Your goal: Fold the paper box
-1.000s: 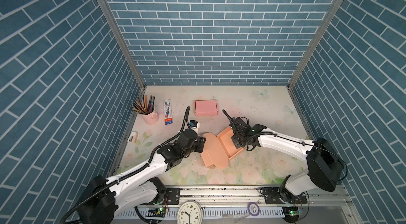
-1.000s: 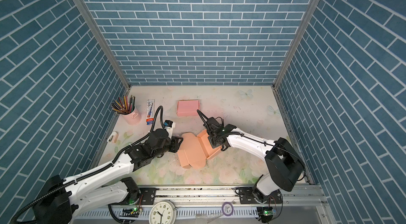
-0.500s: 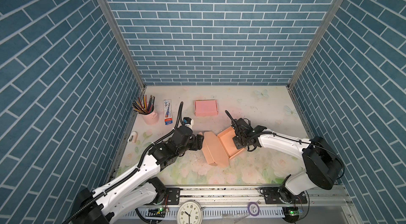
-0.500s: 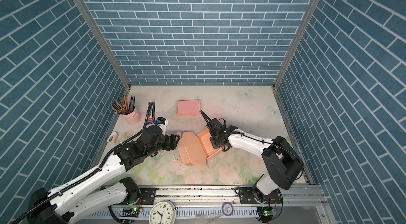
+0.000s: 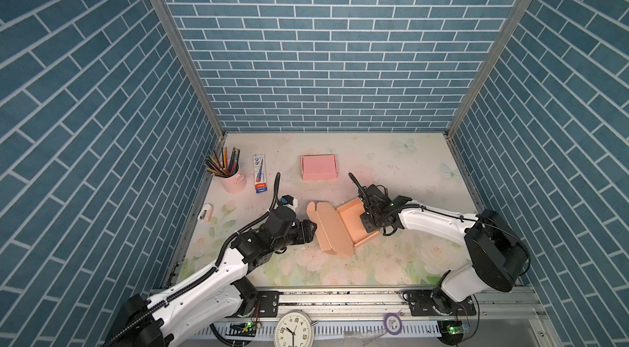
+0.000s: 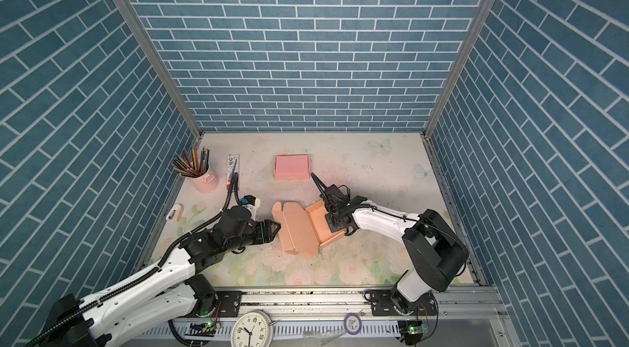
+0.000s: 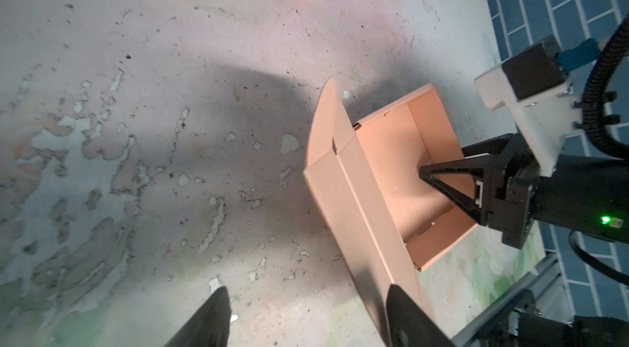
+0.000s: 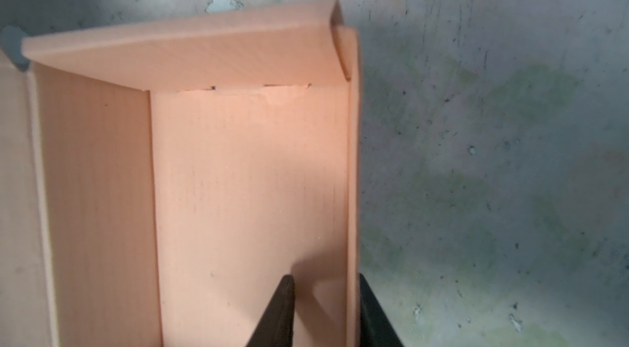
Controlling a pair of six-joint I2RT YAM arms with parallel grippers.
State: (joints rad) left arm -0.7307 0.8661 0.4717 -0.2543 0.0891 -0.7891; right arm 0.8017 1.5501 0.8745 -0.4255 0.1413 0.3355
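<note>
The peach paper box (image 5: 354,224) lies mid-table in both top views as a shallow tray, with its lid (image 5: 332,231) (image 6: 297,231) spread open to the left. My left gripper (image 5: 311,228) (image 6: 274,226) (image 7: 308,294) is open at the lid's left edge and clamps nothing; one finger (image 7: 398,301) sits right by the lid's edge. My right gripper (image 5: 367,222) (image 6: 333,222) (image 8: 325,279) straddles the tray's right side wall (image 8: 353,175). One finger (image 8: 286,294) is inside, clear of the wall, and the other is just outside it.
A closed pink box (image 5: 319,167) lies toward the back. At the back left stand a pink cup of pencils (image 5: 231,175) and a flat blue-and-white pack (image 5: 260,173). A small white object (image 5: 205,216) lies by the left wall. A clock (image 5: 292,331) sits on the front rail.
My left gripper's jaws have spread wide, and its arm has shifted a little beside the lid. The right gripper has stayed on the tray wall.
</note>
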